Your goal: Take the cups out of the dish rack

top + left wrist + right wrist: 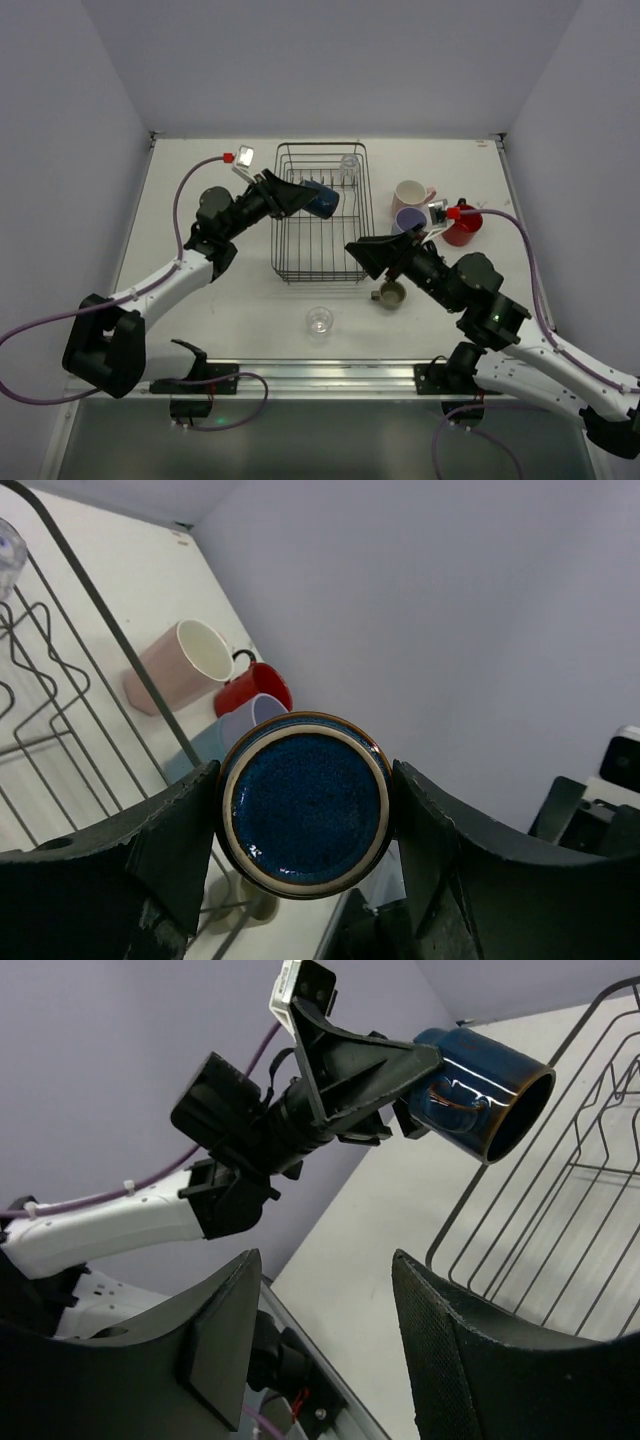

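The dark wire dish rack (320, 215) stands at the table's middle. My left gripper (312, 198) is shut on a dark blue mug (324, 198), held on its side above the rack's middle. The left wrist view shows the mug's base (305, 805) between the fingers (170, 845). A clear glass (349, 168) stands in the rack's far right corner. My right gripper (362, 255) is open and empty by the rack's near right corner. It looks at the mug (480, 1090) and the rack (560, 1220).
Right of the rack stand a pink mug (410, 194), a lavender mug (408, 220) and a red mug (462, 226). An olive-green mug (390, 294) and a clear glass (319, 320) stand near the front.
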`<act>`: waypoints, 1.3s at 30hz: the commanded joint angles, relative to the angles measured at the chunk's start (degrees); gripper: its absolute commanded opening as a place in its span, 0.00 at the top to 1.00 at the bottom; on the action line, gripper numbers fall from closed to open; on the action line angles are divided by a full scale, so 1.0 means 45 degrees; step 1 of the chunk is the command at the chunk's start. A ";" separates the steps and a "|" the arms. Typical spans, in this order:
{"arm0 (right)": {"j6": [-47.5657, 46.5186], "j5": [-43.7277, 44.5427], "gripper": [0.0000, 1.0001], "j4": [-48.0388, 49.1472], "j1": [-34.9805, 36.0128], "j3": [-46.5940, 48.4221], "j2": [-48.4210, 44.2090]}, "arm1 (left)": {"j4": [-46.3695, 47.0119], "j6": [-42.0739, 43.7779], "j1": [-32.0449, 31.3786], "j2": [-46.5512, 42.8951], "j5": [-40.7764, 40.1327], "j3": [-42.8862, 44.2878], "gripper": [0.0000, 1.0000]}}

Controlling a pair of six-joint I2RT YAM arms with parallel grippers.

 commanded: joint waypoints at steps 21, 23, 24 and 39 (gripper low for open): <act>-0.5754 -0.1391 0.44 0.1018 -0.0056 0.1354 0.2151 | 0.3038 -0.4876 -0.2109 -0.1897 -0.0552 -0.1074 0.97; -0.5773 -0.1391 0.44 0.1116 -0.0056 0.1432 0.2287 | 0.3058 -0.4934 -0.2209 -0.1936 -0.0571 -0.1035 0.97; -0.5754 -0.1391 0.44 0.1136 -0.0056 0.1452 0.2307 | 0.3058 -0.4992 -0.2344 -0.1956 -0.0572 -0.1054 0.97; -0.4485 -0.2543 0.60 0.5099 -0.0056 0.0358 0.2814 | 0.3351 -0.5520 -0.3145 -0.2503 -0.0670 -0.1953 0.95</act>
